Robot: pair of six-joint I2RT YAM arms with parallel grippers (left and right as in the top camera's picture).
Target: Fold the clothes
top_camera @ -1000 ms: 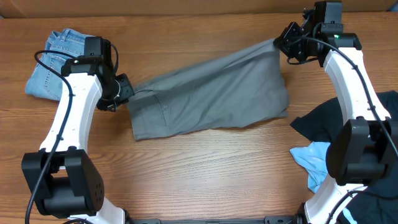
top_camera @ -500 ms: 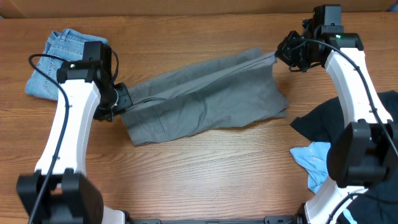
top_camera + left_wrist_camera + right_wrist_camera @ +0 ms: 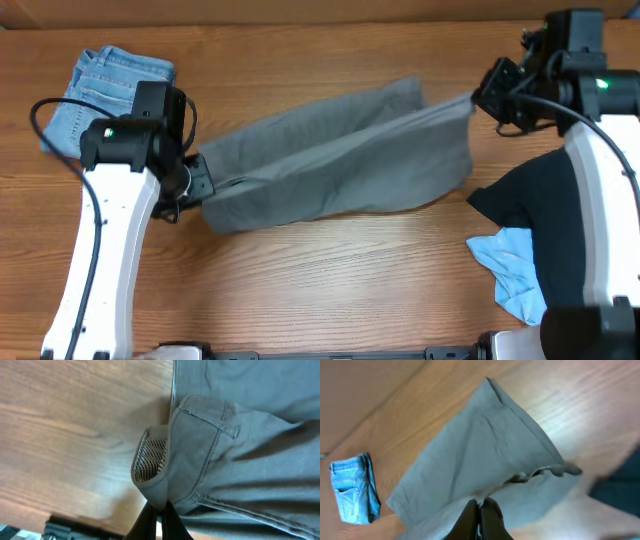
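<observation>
Large grey trousers (image 3: 340,160) hang stretched across the table between my two grippers. My left gripper (image 3: 195,180) is shut on their left end, at the waistband with a mesh pocket lining (image 3: 152,455); its jaws (image 3: 160,517) pinch the grey fabric. My right gripper (image 3: 485,95) is shut on the right end, lifted off the table; in the right wrist view (image 3: 481,510) the grey cloth (image 3: 485,455) hangs below it. Folded light-blue jeans (image 3: 105,90) lie at far left. A dark navy T-shirt (image 3: 520,200) and a pale-blue cloth (image 3: 510,265) lie at right.
The wooden table (image 3: 330,290) runs under everything. The jeans also show in the right wrist view (image 3: 352,487). The right arm (image 3: 600,200) reaches over the navy T-shirt pile.
My right gripper has moved right and up with the trouser end, pulling the grey cloth taut. My left gripper has shifted slightly, still holding the waistband.
</observation>
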